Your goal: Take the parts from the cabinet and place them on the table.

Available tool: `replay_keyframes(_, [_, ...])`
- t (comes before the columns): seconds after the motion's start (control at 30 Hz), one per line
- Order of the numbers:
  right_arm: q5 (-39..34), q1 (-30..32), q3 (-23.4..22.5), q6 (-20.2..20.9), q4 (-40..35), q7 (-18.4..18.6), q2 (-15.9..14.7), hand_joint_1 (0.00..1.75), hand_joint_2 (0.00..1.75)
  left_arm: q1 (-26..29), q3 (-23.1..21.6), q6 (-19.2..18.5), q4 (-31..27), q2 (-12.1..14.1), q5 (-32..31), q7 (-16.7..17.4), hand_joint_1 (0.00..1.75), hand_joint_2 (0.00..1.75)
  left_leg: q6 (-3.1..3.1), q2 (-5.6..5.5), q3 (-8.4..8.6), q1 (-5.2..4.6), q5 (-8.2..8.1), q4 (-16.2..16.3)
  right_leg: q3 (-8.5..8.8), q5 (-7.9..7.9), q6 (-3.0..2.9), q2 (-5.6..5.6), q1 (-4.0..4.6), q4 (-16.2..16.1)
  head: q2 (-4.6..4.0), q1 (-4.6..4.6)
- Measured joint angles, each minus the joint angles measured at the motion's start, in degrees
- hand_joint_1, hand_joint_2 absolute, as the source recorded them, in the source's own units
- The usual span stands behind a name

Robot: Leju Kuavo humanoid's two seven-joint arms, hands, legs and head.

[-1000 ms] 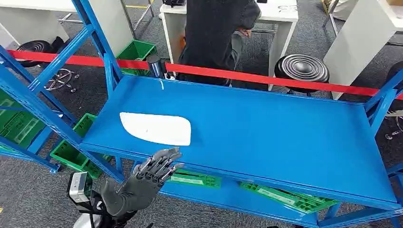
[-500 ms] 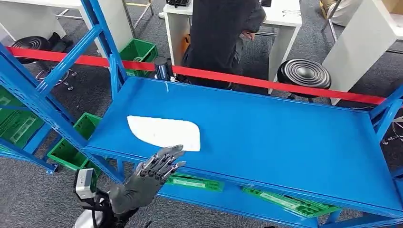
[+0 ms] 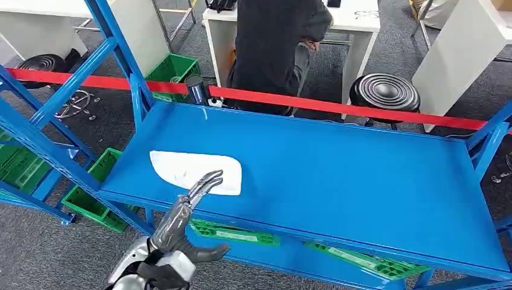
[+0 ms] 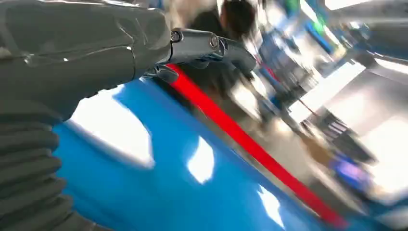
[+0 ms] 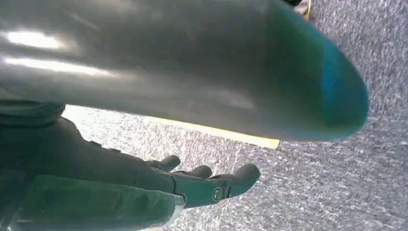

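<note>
Head view: my left hand [image 3: 181, 212] reaches up from below toward the front edge of the blue shelf [image 3: 338, 175]; it is turned edge-on, fingers stretched out long with the thumb sticking off to one side, and it holds nothing; the fingertips [image 3: 212, 177] overlap the near edge of the white part [image 3: 181, 166], though I cannot tell whether they touch it; the part lies flat on the left portion of the shelf, close to the front edge. Red tape [image 3: 338, 107] runs across behind the shelf; a person in dark clothes [image 3: 272, 42] stands beyond it by a white table [image 3: 356, 24]; a black stool [image 3: 384, 90] sits to the right; green crates [image 3: 90, 196] rest on the floor and on the lower shelf. Left wrist view is blurred; dark fingers [image 4: 211, 45] extend over the blue surface, white patch beside them. Right wrist view: my right hand [image 5: 192, 185] hangs over grey carpet [image 5: 337, 183], fingers loosely extended and apart, holding nothing.
</note>
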Motion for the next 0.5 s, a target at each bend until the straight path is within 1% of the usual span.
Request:
replay_keyframes(0.03, [-0.2, 0.1, 0.0, -0.1, -0.1, 0.0, 0.0, 0.00, 0.00, 0.0, -0.2, 1.3, 0.3, 0.1, -2.0, 1.1, 0.00, 1.75, 0.17, -0.01, 0.01, 0.00, 0.98, -0.5, 0.08, -0.04, 0.00, 0.03, 0.07, 0.0, 0.00, 0.00])
replay_keyframes(0.07, [-0.3, 0.2, 0.0, -0.3, -0.3, 0.0, 0.0, 0.00, 0.00, -0.1, -0.5, 2.8, 0.5, 0.2, -4.6, 2.6, 0.00, 1.75, 0.52, -0.02, 1.30, -0.03, 3.15, -3.5, 0.18, -0.07, 0.01, 0.16, 0.23, 0.0, 0.00, 0.00])
replay_keyframes(0.1, [-0.4, 0.2, 0.1, -0.5, -0.5, 0.1, 0.0, 0.00, 0.00, -0.4, -0.8, 4.3, 0.9, 0.2, -7.2, 3.7, 0.00, 1.75, 1.11, -0.04, 3.69, -0.16, 5.88, -8.6, 0.30, -0.08, 0.01, 0.30, 0.37, 0.0, 0.00, 0.00])
replay_keyframes(0.13, [-0.5, 0.2, 0.2, -0.7, -0.8, 0.1, 0.0, 0.00, 0.00, -0.8, -1.0, 5.4, 1.1, 0.3, -9.1, 4.5, 0.00, 1.75, 2.03, -0.07, 6.43, -0.42, 8.37, -14.2, 0.42, -0.08, 0.01, 0.38, 0.57, -0.1, 0.00, -0.02])
replay_keyframes(0.17, [-0.7, 0.3, 0.4, -0.9, -1.1, 0.1, 0.3, 0.00, 0.00, -1.2, -1.1, 6.5, 1.2, 0.4, -11.2, 5.6, 0.00, 1.75, 3.01, -0.07, 8.14, -0.86, 8.82, -17.8, 0.42, -0.07, 0.05, 0.40, 0.30, -0.1, 0.00, 0.08])
replay_keyframes(0.2, [-0.8, 0.3, 0.5, -1.1, -1.4, 0.1, 0.2, 0.00, 0.00, -1.4, -1.3, 7.5, 1.6, 0.4, -12.8, 6.6, 0.00, 1.75, 3.02, 0.54, 8.26, -0.99, 8.59, -18.0, 0.27, -0.10, 0.10, 0.40, 1.03, -0.1, 0.00, 0.15])
replay_keyframes(0.23, [-0.9, 0.4, 0.6, -1.1, -1.6, 0.2, 0.2, 0.00, 0.00, -1.7, -1.5, 8.7, 1.9, 0.4, -14.6, 7.5, 0.00, 1.75, 3.18, 0.54, 8.17, -1.34, 8.57, -18.0, 0.17, -0.16, 0.22, 0.35, 0.61, -0.1, 0.00, 0.00])
replay_keyframes(0.27, [-1.1, 0.4, 0.8, -1.2, -1.7, 0.4, 0.1, 0.00, 0.00, -1.8, -1.7, 9.4, 2.4, 0.4, -16.3, 8.4, 0.00, 1.75, 3.37, 0.53, 8.10, -1.39, 8.57, -18.0, 0.30, -0.08, 0.51, 0.25, 0.54, -0.3, 0.00, 0.11])
replay_keyframes(0.3, [-1.1, 0.4, 0.9, -1.3, -1.9, 0.5, 0.1, 0.00, 0.00, -1.9, -1.9, 10.1, 2.6, 0.5, -18.0, 9.3, 0.00, 1.75, 3.67, 0.50, 8.17, -1.50, 8.77, -18.4, 0.42, 0.08, 0.79, 0.23, 0.61, -0.5, 0.00, 0.02])
replay_keyframes(0.33, [-1.2, 0.4, 1.0, -1.5, -2.1, 0.6, 0.0, 0.00, 0.00, -2.0, -2.0, 10.7, 2.8, 0.6, -19.6, 10.3, 0.00, 1.75, 3.82, 0.53, 9.09, -1.05, 9.64, -20.0, 0.34, -0.03, 1.06, 0.23, 1.03, -0.6, 0.00, 0.11])
replay_keyframes(0.37, [-1.2, 0.5, 1.2, -1.7, -2.3, 0.7, -0.1, 0.00, 0.00, -2.2, -2.2, 11.1, 3.2, 0.5, -20.6, 10.9, 0.00, 1.75, 3.75, 0.70, 9.53, -1.01, 10.02, -20.7, -0.38, -0.75, 0.99, 0.12, 0.79, 0.9, 0.00, 0.15])
replay_keyframes(0.4, [-1.2, 0.4, 1.4, -1.7, -2.3, 0.8, -0.1, 0.00, 0.00, -2.5, -2.4, 11.3, 3.5, 0.5, -21.3, 11.3, 0.00, 1.75, 4.01, 0.73, 9.53, -0.92, 10.13, -20.9, -1.76, -2.36, 0.61, 0.16, 0.76, 3.9, 0.00, 0.18])
replay_keyframes(0.43, [-1.2, 0.3, 1.6, -1.7, -2.4, 0.8, -0.2, 0.00, 0.00, -2.6, -2.6, 11.5, 4.0, 0.5, -22.1, 11.8, 0.00, 1.75, 4.01, 0.69, 9.49, -0.97, 10.18, -20.9, -4.05, -4.30, 0.33, 0.15, 0.67, 8.5, 0.00, 0.20])
replay_keyframes(0.47, [-1.2, 0.4, 1.6, -1.7, -2.4, 0.9, -0.2, 0.00, 0.00, -2.4, -2.7, 11.6, 4.3, 0.5, -22.5, 12.0, 0.00, 1.75, 4.02, 0.69, 9.48, -1.06, 10.15, -20.9, -6.40, -5.95, 0.27, 0.15, 0.56, 13.3, 0.00, 0.20])
replay_keyframes(0.5, [-1.2, 0.5, 1.8, -1.7, -2.4, 0.9, -0.4, 0.00, 0.00, -2.5, -2.8, 11.7, 4.7, 0.5, -23.0, 12.2, 0.00, 1.75, 4.01, 0.66, 9.42, -1.09, 10.10, -20.8, -7.94, -6.65, 0.50, 0.14, 0.49, 16.2, 0.00, 0.15])
